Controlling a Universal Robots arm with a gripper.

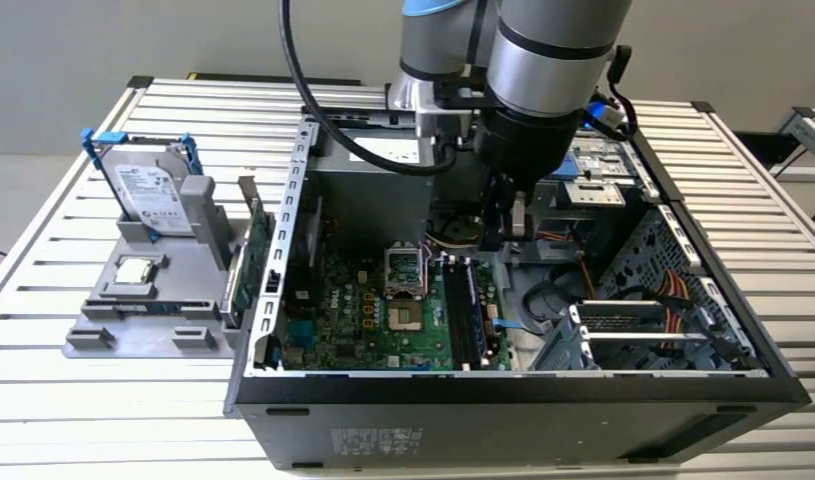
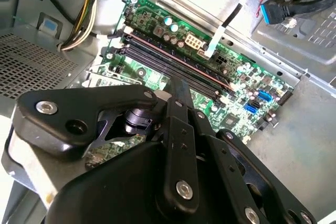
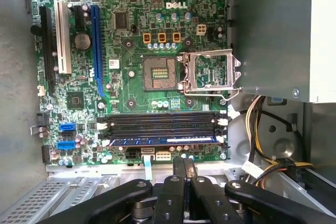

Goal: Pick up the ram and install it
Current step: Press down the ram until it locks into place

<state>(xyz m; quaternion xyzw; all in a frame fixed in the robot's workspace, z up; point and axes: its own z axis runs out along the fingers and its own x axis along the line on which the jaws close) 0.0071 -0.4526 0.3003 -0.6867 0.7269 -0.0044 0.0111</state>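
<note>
Above the motherboard (image 3: 131, 66) — end effector (image 3: 184, 169) closed, empty | ram (image 3: 163, 140) seated in slot

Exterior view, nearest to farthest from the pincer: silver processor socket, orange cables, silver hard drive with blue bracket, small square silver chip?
1. Silver processor socket, on the motherboard beside the pincer.
2. Orange cables, exterior view's right.
3. Silver hard drive and small square chip, on the grey stand outside: too close to call.

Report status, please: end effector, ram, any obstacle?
End effector shut, empty, above the slots. Ram sits in a slot. Nothing between them.
</note>
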